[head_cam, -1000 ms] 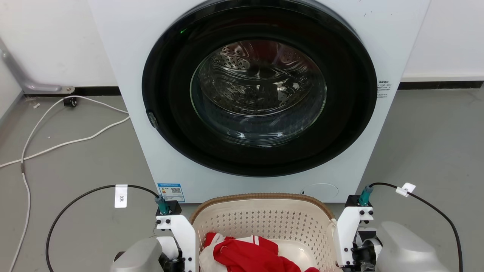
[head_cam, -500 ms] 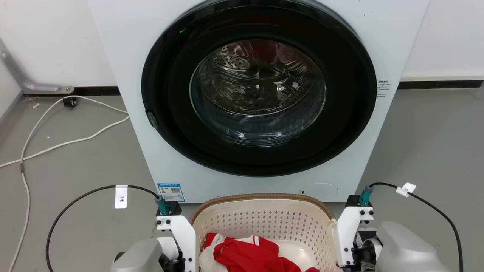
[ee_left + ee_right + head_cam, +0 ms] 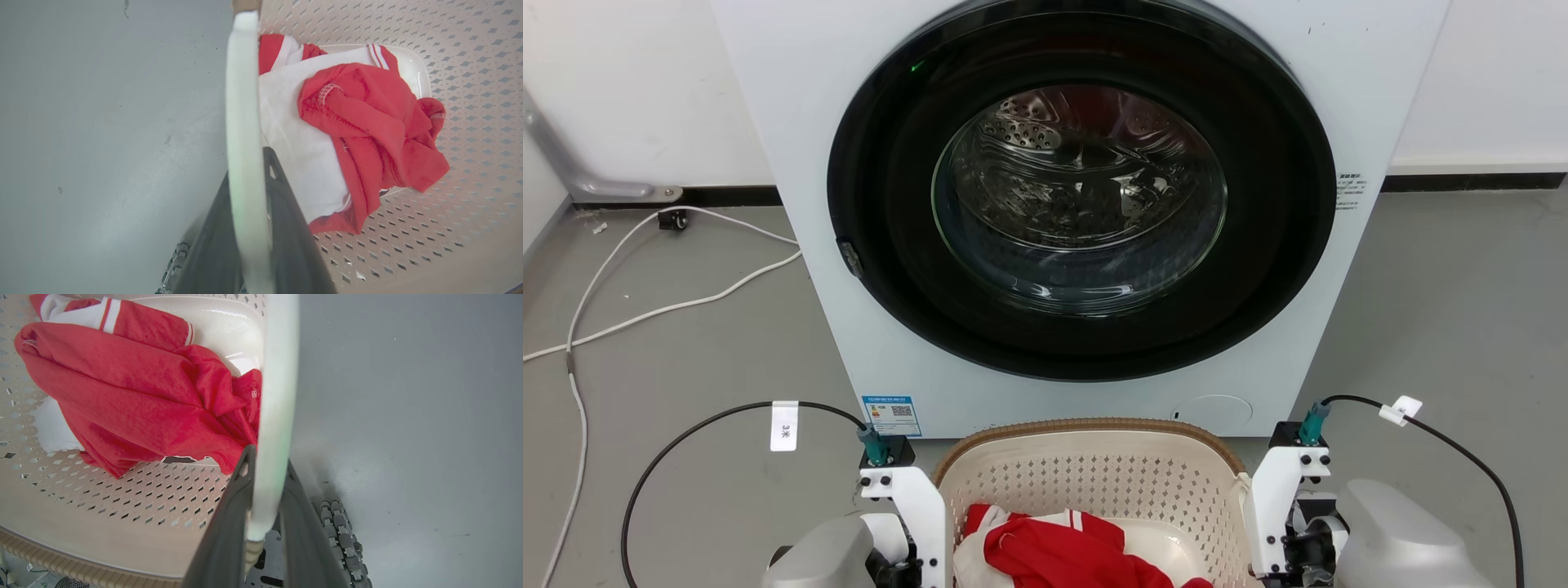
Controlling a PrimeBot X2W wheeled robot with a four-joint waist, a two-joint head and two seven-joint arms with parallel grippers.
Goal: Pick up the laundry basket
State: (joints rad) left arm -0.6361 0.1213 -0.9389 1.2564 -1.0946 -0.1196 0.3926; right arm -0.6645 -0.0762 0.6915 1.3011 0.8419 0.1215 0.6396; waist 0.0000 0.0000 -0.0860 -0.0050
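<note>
The laundry basket [image 3: 1094, 482], cream-white and perforated with a brown woven-look rim, sits at the bottom middle of the head view, between my two wrist brackets. A red and white garment [image 3: 1054, 555] lies inside it. In the left wrist view my left gripper [image 3: 249, 163] is shut on the basket's white side handle [image 3: 243, 102], one dark finger on each side. In the right wrist view my right gripper [image 3: 269, 457] clamps the opposite white handle [image 3: 278, 375] the same way. Whether the basket rests on the floor cannot be told.
A white washing machine [image 3: 809, 82] with a closed round dark door [image 3: 1078, 196] stands directly beyond the basket. White cables [image 3: 645, 310] trail over the grey floor at the left. My base's roller wheel [image 3: 343, 535] shows under the right handle.
</note>
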